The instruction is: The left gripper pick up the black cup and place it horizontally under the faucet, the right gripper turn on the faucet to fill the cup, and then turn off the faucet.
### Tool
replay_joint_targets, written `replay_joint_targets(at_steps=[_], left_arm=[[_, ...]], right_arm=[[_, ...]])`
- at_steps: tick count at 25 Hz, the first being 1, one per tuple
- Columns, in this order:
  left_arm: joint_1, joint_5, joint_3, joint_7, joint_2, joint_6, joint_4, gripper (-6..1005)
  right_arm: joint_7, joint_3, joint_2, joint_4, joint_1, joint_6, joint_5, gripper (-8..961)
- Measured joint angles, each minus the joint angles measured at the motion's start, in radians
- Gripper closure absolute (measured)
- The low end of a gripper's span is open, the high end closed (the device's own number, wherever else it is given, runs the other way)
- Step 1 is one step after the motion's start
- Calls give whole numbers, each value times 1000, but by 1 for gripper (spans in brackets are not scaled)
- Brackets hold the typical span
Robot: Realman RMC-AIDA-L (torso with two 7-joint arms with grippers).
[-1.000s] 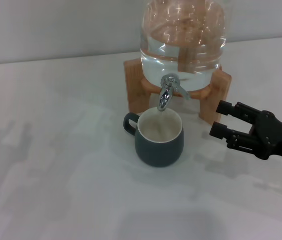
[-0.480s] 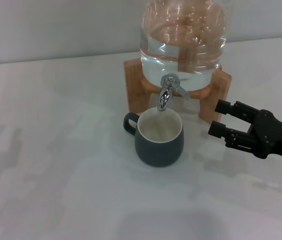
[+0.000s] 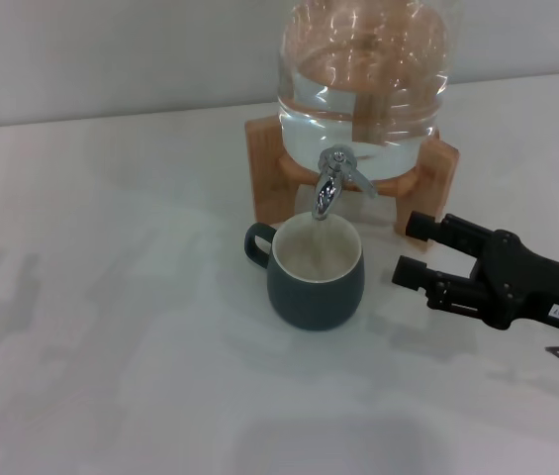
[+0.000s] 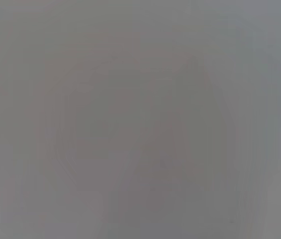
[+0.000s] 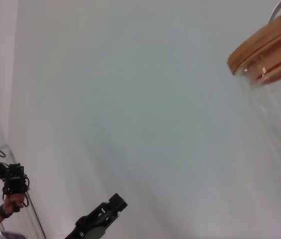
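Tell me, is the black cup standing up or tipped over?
Standing up: the black cup rests on its base under the faucet, opening facing upward.

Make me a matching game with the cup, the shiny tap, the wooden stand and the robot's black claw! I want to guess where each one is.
Things:
1. black cup
2. faucet
3. wooden stand
4. right gripper

Places or states:
A. holds up the glass jar
B. stands upright on the table, handle toward the robot's left
C. open, to the cup's right, not touching anything
D. sticks out from the bottom of the jar, spout right above the cup

Pairs: 1-B, 2-D, 3-A, 4-C
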Motion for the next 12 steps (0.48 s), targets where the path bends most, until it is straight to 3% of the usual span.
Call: replay_joint_targets(at_steps=[12], left_arm=[[5,1,1,63,-5,-31,12,463]], right_arm=[[0,1,1,0,4,-3,-2,111]])
